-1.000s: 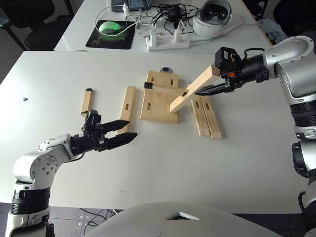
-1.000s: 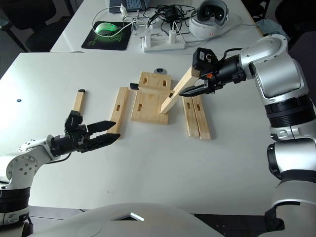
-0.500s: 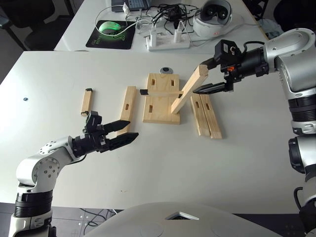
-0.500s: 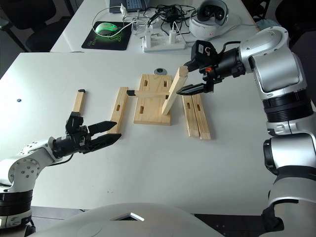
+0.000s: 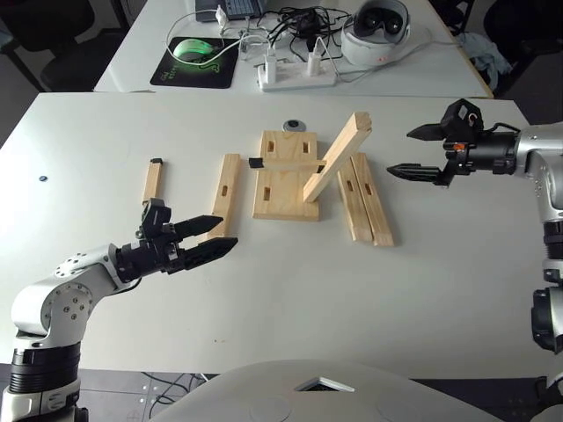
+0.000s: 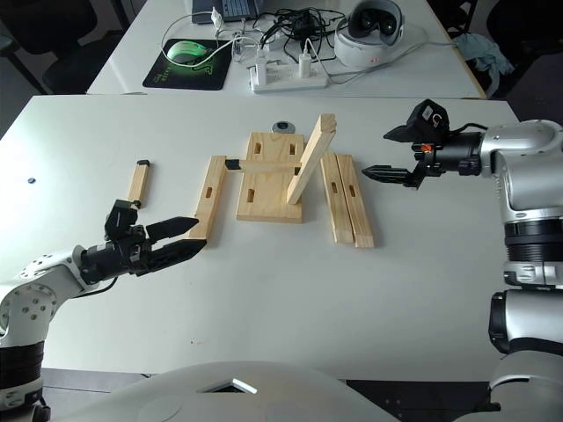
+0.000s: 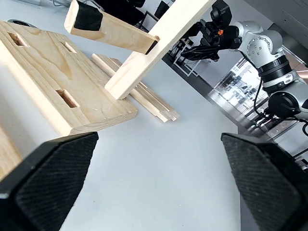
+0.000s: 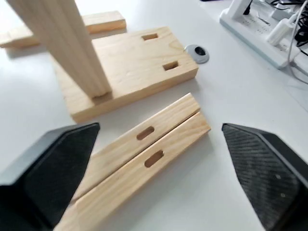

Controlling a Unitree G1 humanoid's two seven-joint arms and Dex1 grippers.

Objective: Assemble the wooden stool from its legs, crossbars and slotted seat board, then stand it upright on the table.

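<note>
The slotted seat board (image 5: 283, 186) lies flat mid-table. One leg (image 5: 337, 156) stands tilted in its right-hand slot, and a black-tipped crossbar (image 5: 281, 163) juts from that leg toward the left. Two more legs (image 5: 365, 198) lie side by side right of the board, and another leg (image 5: 227, 183) lies to its left. A short crossbar (image 5: 153, 180) rests farther left. My right gripper (image 5: 400, 150) hangs open to the right of the tilted leg, holding nothing. My left gripper (image 5: 227, 229) is open well above the table, near the left leg's front end.
A small grey disc (image 5: 296, 125) sits behind the board. On the far table are a power strip (image 5: 297, 72), a mouse pad (image 5: 198, 60) and a headset (image 5: 378, 31). Bare table stretches in front of the parts.
My right gripper let go of the leg and drew back to the right. The leg stays leaning in the board. My left arm drifted slightly left.
</note>
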